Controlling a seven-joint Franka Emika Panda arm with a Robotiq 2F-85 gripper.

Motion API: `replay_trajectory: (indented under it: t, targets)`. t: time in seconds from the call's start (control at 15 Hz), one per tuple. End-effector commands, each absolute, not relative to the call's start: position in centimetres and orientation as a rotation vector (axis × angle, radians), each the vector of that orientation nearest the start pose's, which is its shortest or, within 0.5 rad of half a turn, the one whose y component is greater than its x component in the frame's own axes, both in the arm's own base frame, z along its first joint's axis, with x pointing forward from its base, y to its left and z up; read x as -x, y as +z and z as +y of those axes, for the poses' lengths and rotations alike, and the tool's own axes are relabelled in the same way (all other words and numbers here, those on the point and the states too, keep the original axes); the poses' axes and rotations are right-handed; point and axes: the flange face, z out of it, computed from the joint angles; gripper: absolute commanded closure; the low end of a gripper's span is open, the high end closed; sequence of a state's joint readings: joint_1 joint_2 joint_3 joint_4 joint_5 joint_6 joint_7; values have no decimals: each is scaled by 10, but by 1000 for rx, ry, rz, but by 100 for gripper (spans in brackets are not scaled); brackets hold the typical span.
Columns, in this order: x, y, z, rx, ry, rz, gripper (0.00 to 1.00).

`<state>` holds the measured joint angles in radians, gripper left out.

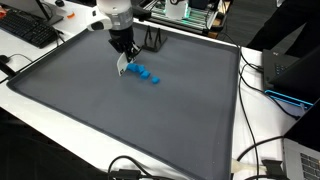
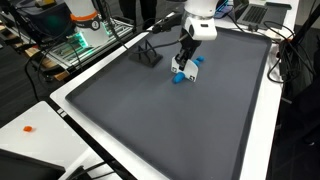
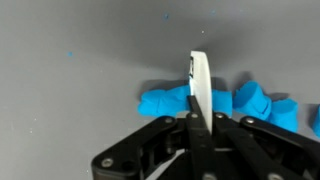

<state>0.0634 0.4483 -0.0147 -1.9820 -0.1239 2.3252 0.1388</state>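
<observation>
Closest to the wrist cam is the black gripper (image 3: 197, 118), coming in from the bottom edge with its jaws pinched onto a thin white piece (image 3: 198, 75). That piece stands edge-on and upright between them, so yeah, it's clamped, not loose. Right behind it on the mat are the blue pieces (image 3: 165, 102), a lumpy bunch running from just left of the white piece out toward the right edge of that view. Can't tell if the white piece actually touches them. Going left to right in an exterior view: a keyboard (image 1: 25, 30) sits up in the far left corner on the white table (image 1: 25, 125), then comes the big grey mat (image 1: 120, 125). The gripper (image 1: 122, 62) points straight down over the far part of the mat with the white piece (image 1: 122, 68) in its tips. Just right of it the blue pieces (image 1: 147, 75) lie in a short row, with a small black stand (image 1: 153, 42) behind them at the mat's far edge and cables (image 1: 262, 150) off the right side. In an exterior view the black stand (image 2: 147, 52) is left of the gripper (image 2: 186, 64), and the blue pieces (image 2: 180, 77) lie right by its tips.
</observation>
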Motion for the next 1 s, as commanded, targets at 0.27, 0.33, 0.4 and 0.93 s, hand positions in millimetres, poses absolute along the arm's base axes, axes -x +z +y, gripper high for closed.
replay_trajectory:
  t: [0.27, 0.33, 0.4, 0.93]
  targets:
    - [-562, 219, 17, 3200, 173, 117, 99]
    - [-557, 222, 17, 3200, 180, 133, 99]
    - [-554, 224, 15, 3197, 183, 148, 99]
    - [-546, 248, 14, 3195, 147, 325, 99]
